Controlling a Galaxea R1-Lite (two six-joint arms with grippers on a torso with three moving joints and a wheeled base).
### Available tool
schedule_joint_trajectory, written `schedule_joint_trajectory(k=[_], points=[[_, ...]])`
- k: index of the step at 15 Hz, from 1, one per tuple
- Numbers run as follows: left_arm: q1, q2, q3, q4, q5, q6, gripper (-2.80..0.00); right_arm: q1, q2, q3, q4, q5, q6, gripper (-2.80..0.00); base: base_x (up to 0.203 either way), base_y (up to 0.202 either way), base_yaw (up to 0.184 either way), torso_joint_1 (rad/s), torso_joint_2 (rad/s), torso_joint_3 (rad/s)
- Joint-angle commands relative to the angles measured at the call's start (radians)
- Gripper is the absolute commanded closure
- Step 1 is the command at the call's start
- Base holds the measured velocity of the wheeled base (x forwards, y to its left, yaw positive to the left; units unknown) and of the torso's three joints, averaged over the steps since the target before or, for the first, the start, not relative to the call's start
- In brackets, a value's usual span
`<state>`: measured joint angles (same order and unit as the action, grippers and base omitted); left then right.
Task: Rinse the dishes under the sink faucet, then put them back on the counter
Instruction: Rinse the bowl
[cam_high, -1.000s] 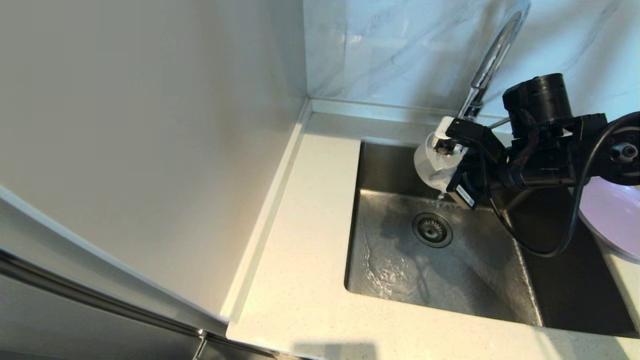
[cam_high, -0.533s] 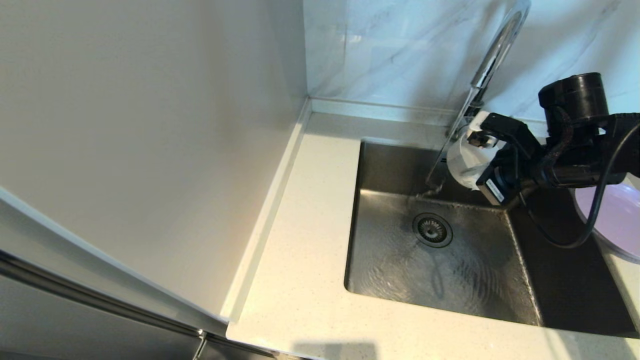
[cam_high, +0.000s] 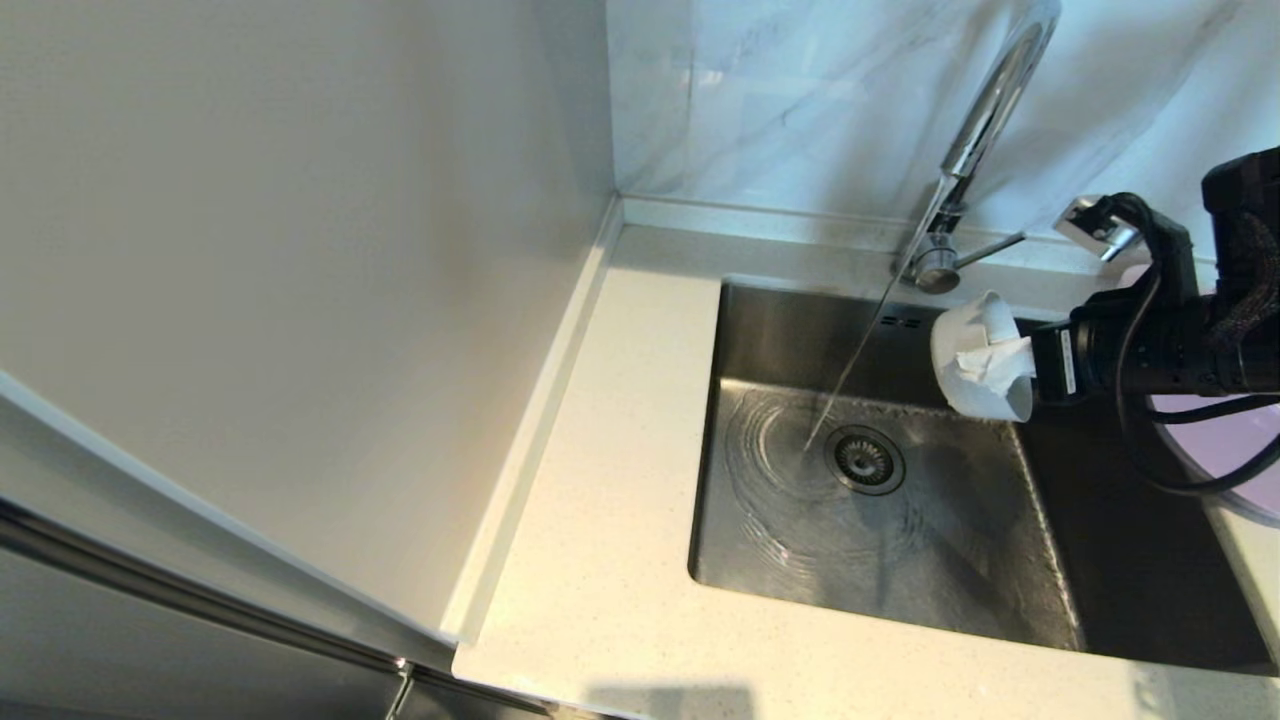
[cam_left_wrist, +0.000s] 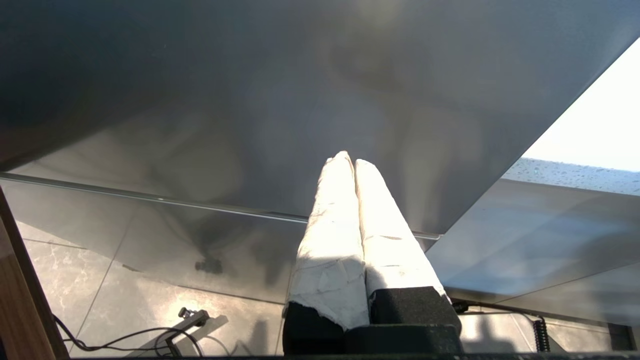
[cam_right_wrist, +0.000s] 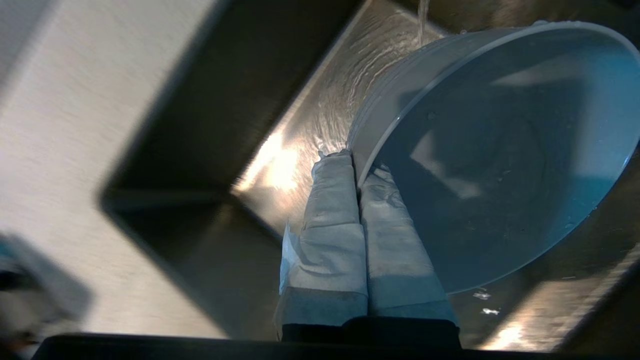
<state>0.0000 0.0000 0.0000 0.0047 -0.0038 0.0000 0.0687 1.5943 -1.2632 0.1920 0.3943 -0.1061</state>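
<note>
- Head view: the right tool (cam_high: 1010, 365) holds the bowl (cam_high: 975, 365) over the sink (cam_high: 880, 500), beside the faucet (cam_high: 975, 130) stream (water running); the plate (cam_high: 1215, 450) waits on the table (cam_high: 610, 520), seemingly unrinsed.
- Left wrist view: the left tool (cam_left_wrist: 354, 165), pressed together and empty, is parked.
- Right wrist view: the right tool pinches the bowl's rim; setting it down remains.

No readable text, brand, number or sign is showing anywhere. A small white label (cam_high: 1065, 362) is sitting on the black wrist housing at about three o'clock in the head view, but its print is illegible.
</note>
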Motion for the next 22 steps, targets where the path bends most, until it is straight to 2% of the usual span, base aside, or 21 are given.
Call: schedule_joint_trajectory(k=[1,3,6,8,9,15,22], points=[[0.0,0.0,0.0,0.0,0.0,0.0,0.0,-0.002,-0.042,0.005,-0.038,0.065,0.304,0.0,0.0,0.0,0.0,0.0,0.0,0.0],[0.0,0.0,0.0,0.0,-0.001,0.0,0.0,-0.002,-0.051,0.017,-0.146,0.104,0.588,0.0,0.0,0.0,0.0,0.0,0.0,0.0],[0.0,0.0,0.0,0.0,-0.001,0.0,0.0,-0.003,-0.043,0.027,-0.314,0.122,0.957,0.0,0.0,0.0,0.0,0.0,0.0,0.0],[0.0,0.0,0.0,0.0,0.001,0.0,0.0,-0.017,-0.03,0.038,-0.381,0.122,1.128,0.0,0.0,0.0,0.0,0.0,0.0,0.0],[0.0,0.0,0.0,0.0,0.001,0.0,0.0,-0.022,-0.027,0.048,-0.401,0.121,1.174,0.0,0.0,0.0,0.0,0.0,0.0,0.0],[0.0,0.0,0.0,0.0,0.001,0.0,0.0,-0.023,-0.004,0.062,-0.428,0.124,1.183,0.0,0.0,0.0,0.0,0.0,0.0,0.0],[0.0,0.0,0.0,0.0,-0.001,0.0,0.0,-0.003,0.048,0.061,-0.564,0.158,1.191,0.0,0.0,0.0,0.0,0.0,0.0,0.0]])
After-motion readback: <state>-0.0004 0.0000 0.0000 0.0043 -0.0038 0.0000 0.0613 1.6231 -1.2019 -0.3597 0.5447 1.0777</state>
